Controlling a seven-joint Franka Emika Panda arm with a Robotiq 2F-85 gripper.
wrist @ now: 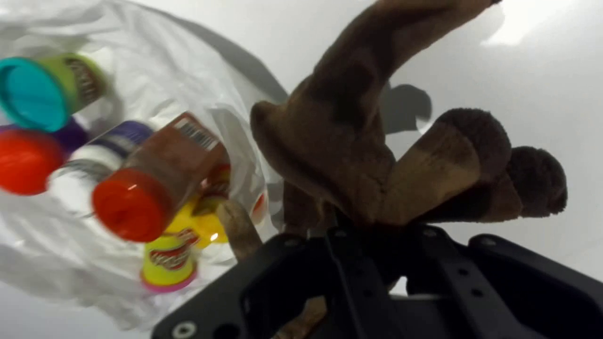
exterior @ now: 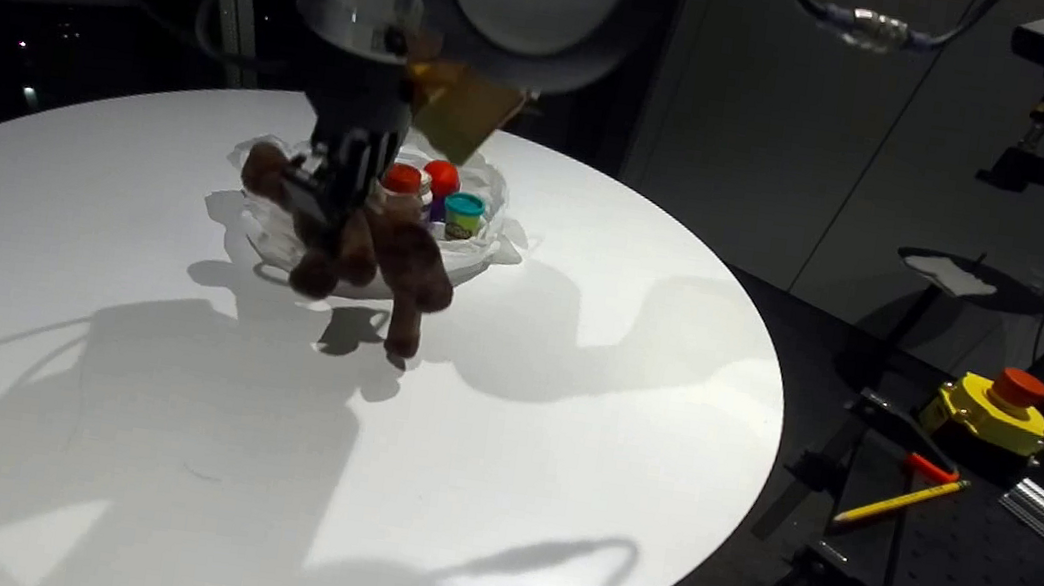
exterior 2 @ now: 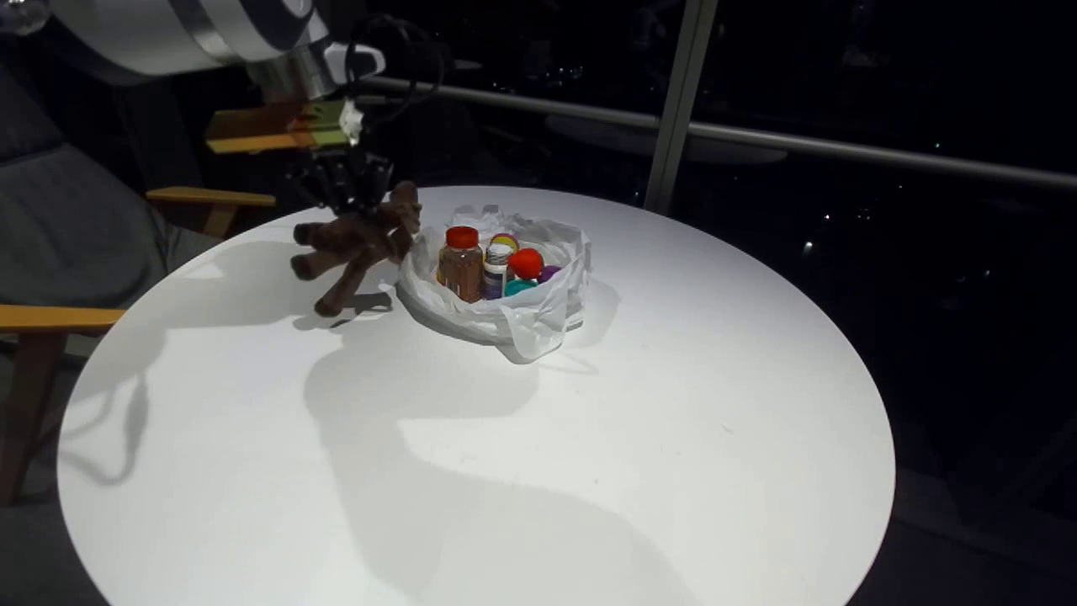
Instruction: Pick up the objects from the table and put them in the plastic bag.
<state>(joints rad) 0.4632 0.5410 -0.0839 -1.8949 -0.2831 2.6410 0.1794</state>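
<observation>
Evidently a pick is in hand: the black two-fingered gripper (wrist: 384,231) is clamping a large brown long-limbed plush toy (wrist: 346,155) by the body, near where limbs are joining, so they are splaying out on several sides. Toy is hanging left of centre in an exterior view, over the round white tabletop (exterior 2: 656,421); the lowest limb is dangling so near the surface that I'm not managing to tell touching from just clear.

Just to its right in that frame, a thin, wrinkled, translucent whitish plastic bag (exterior 2: 538,324) is sitting with mouth spread wide and walls slumping low, presumably for letting goods down from above. Inside, crowding together: a red-lidded clear jar (exterior 2: 461,269) with brown filling, standing upright toward the toy's side; a white bottle with a purple band (exterior 2: 496,273) beside it; a round red ball (exterior 2: 526,263). Upper left of the wrist view, a yellow-green tub with a teal lid (wrist: 52,89) is showing; lower left, a small yellow tub with a pink end (wrist: 169,261).

Bag being this full, the job is probably nearing its end. Next move is likely calling for height first, limbs above the rim, then a shift right in that same exterior frame. Body hold is suiting a soft thing, but loose limbs are perhaps risking a snag on the film, dragging the bag or toppling the jar.
</observation>
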